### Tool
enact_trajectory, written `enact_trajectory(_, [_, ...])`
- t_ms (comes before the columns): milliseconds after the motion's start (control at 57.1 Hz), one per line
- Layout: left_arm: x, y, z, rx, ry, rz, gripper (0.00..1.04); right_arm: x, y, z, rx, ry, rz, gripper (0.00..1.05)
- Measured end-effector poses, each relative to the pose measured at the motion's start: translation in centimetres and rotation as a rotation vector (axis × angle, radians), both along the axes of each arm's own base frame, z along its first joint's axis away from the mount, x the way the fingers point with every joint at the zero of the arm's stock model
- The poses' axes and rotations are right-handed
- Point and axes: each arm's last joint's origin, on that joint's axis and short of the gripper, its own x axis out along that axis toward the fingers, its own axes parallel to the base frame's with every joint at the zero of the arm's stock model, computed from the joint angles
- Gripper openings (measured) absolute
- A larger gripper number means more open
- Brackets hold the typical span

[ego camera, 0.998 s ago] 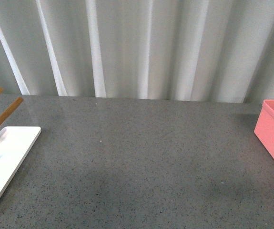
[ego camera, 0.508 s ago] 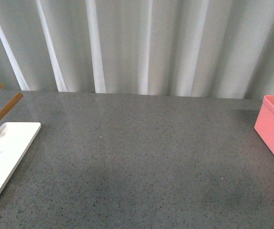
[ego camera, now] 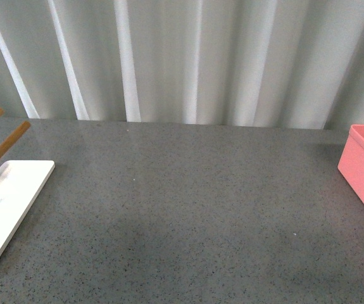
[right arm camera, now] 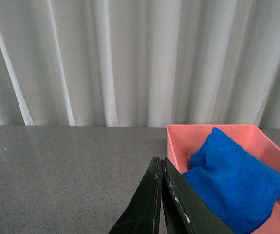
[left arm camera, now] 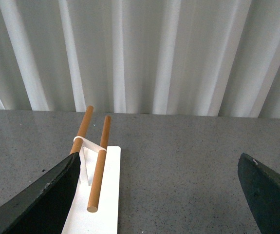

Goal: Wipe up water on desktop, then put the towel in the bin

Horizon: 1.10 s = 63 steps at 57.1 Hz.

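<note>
Blue towel (right arm camera: 234, 181) lying crumpled inside the pink bin (right arm camera: 176, 146), which stands on the speckled grey table (ego camera: 188, 209) at its right edge, well apart from the white stand (ego camera: 7, 206) with two wooden rods (left arm camera: 100, 168) at the left. Left gripper (left arm camera: 161, 190) jaws spread wide and empty above the stand; right gripper (right arm camera: 160, 192) jaws pressed together, grasping nothing, just beside the bin.

Three curtain-facing views, shared desktop (ego camera: 188, 209)
</note>
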Motion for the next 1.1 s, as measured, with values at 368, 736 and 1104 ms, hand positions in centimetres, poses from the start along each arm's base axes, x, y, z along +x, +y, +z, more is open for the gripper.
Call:
enact_trajectory(368, [-0.01,0.0,0.01,0.0,-0.001,0.0,0.98,0.0,0.0,-0.02,0.0,0.002,0.0,0.28])
enact_trajectory(736, [-0.01,0.0,0.01,0.0,-0.001,0.0,0.98,0.0,0.0,-0.02,0.0,0.002,0.0,0.97])
enact_trajectory(1104, [-0.01,0.0,0.01,0.0,-0.001,0.0,0.98,0.0,0.0,-0.02,0.001,0.002,0.0,0.98])
